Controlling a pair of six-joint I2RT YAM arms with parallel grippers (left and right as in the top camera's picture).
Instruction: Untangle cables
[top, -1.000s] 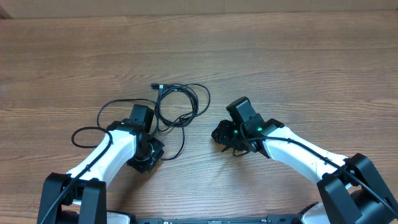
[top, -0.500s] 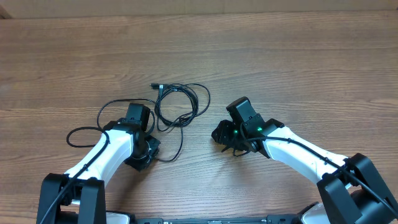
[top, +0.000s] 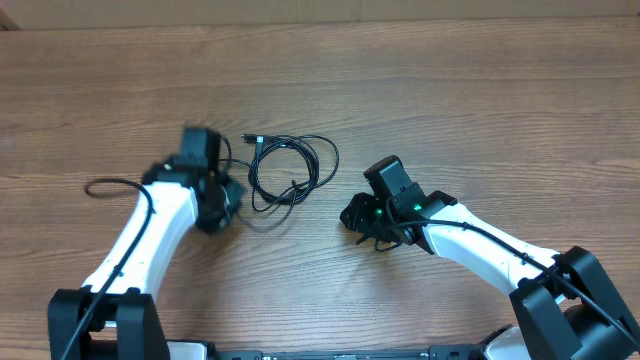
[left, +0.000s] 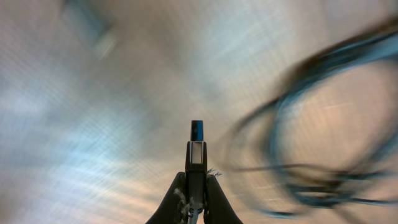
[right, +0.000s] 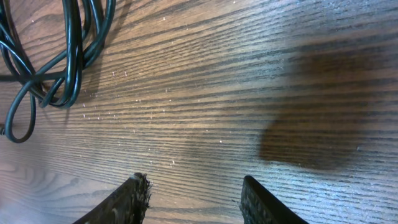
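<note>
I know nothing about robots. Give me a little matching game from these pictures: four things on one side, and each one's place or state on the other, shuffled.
Things:
1. left fingers
2. right fingers
3. cable coil
4. green light

Places or states:
a. on the right arm
b. clamped on a plug
c. lying on the table
d. apart, holding nothing

Pairs: 1-b, 2-d, 3-c, 4-a

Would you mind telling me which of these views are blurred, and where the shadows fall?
Left wrist view: the background and cables are smeared by motion blur; only the plug in the shut left gripper is sharp. Right wrist view: crisp wood grain, with soft dark shadows on the table. Overhead view: sharp except for the moving left gripper, and evenly lit.
</note>
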